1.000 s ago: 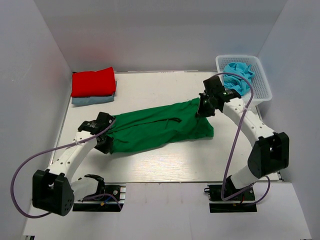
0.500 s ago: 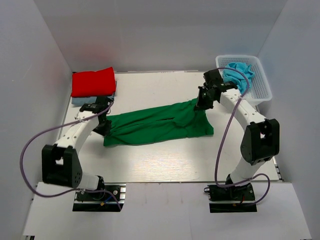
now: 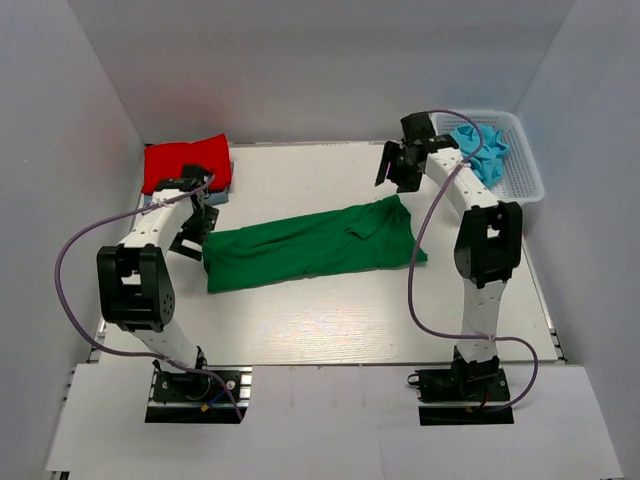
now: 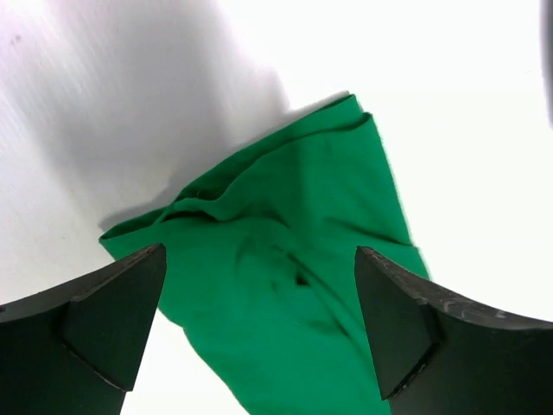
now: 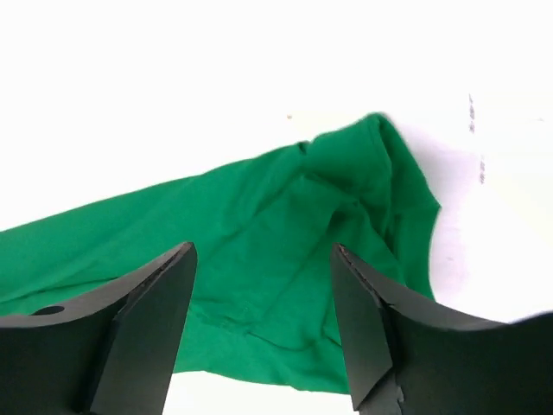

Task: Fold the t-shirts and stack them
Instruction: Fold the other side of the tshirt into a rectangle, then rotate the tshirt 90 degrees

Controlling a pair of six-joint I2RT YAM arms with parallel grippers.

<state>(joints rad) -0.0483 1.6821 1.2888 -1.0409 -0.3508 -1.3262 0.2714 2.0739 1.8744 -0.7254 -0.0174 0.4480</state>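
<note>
Dark green t-shirt (image 3: 310,248) lies on the tabletop (image 3: 300,320) as a long band, centre, apparently laid lengthwise ready for its next fold. Left end effector (image 4: 259,259) and right end effector (image 5: 263,251) hover over opposite ends, fingers spread, holding nothing. Red t-shirt (image 3: 186,164) sits folded at the far-left corner, evidently the stack.

**Three eyes, one shirt**

The top camera looks down from above and behind my bases over the whole table (image 3: 330,310). My left pincer (image 4: 259,255) and right pincer (image 5: 261,251) each carry a close, downward camera; all three views share the green t-shirt (image 3: 310,248).
</note>
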